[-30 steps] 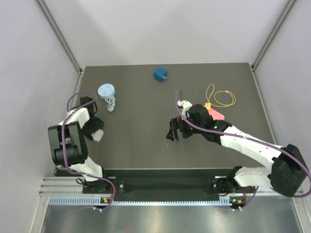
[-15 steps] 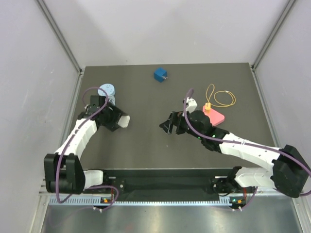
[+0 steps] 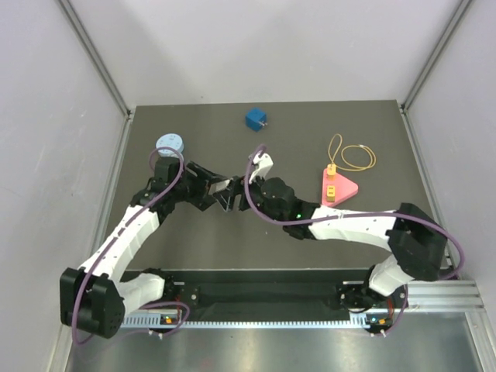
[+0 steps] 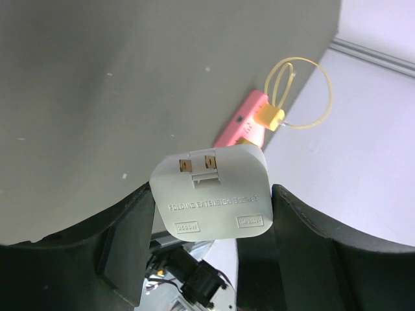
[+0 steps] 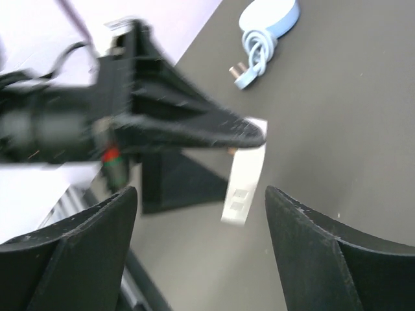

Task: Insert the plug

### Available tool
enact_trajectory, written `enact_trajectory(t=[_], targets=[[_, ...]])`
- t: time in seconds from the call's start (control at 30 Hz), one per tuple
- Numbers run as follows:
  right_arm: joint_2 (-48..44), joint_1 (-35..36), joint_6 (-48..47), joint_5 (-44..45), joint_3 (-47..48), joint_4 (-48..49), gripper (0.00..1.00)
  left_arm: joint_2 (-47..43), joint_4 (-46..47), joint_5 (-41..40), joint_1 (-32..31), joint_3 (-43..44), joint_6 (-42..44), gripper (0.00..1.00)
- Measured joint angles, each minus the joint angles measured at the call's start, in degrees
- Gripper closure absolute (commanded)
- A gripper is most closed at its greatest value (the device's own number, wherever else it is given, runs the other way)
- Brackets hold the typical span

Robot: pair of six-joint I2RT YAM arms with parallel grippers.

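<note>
L gripper [image 4: 211, 194] pinches the white plug block [image 5: 245, 178], near the middle of the table [image 3: 310, 147]. R gripper [image 5: 200, 194] has its fingers spread wide, right by it. I'd go slow, get the block btwn R's fingers, squeeze, then let L go.

The left gripper [image 4: 211, 193] clamps a white plug [image 4: 214, 202] showing 2 brass prongs, pink block [image 4: 241, 124] beyond.

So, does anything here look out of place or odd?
Nothing looks spilled or broken. The only odd thing: the white adapter is held above the table in the left gripper, with the open right gripper close in front of it.
</note>
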Motion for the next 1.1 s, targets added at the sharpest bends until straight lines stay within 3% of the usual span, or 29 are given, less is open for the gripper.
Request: enact_trajectory(t=[0.23, 0.43, 0.57, 0.73, 0.8, 0.83, 0.87, 0.9, 0.97, 1.1], targets=[[6.86, 0.00, -0.63, 4.35, 4.70, 0.63, 0.30, -4.31, 1.07, 1.46, -0.46, 0.00, -2.12, 1.00], [8.87, 0.00, -2.01, 6.25, 5.11, 2.99, 0.44, -5.64, 1.14, 2.10, -1.20, 0.00, -3.15, 1.00], [9.99, 0.00, -2.82, 6.82, 5.18, 5.18, 0.62, -6.16, 1.20, 2.56, -1.49, 0.00, -3.96, 1.00], [10.69, 0.39, -3.37, 6.84, 5.20, 9.25, 0.72, -6.95, 1.49, 2.29, -1.73, 0.00, -4.35, 1.00], [11.13, 0.39, -4.17, 6.86, 5.20, 10.71, 0.91, -7.26, 1.57, 1.81, -1.73, 0.00, -4.55, 1.00], [11.30, 0.39, -5.81, 7.06, 5.18, 10.97, 0.99, -7.26, 1.51, 1.62, -1.75, 0.00, -4.70, 0.92], [11.37, 0.44, -6.16, 7.13, 4.94, 11.32, 1.00, -7.21, 1.42, 1.62, -1.75, 0.00, -4.74, 0.64], [11.39, 0.48, -6.32, 7.08, 4.63, 11.80, 1.00, -7.15, 1.51, 1.75, -1.77, -0.04, -4.50, 0.52], [11.30, 0.44, -6.86, 6.84, 4.15, 12.81, 1.00, -6.75, 1.95, 2.38, -1.77, 0.09, -3.34, 0.41], [9.42, -1.03, -7.56, 3.61, 0.61, 15.19, 1.00, -4.22, 1.66, 5.53, -1.92, 1.60, -0.02, 0.35]])
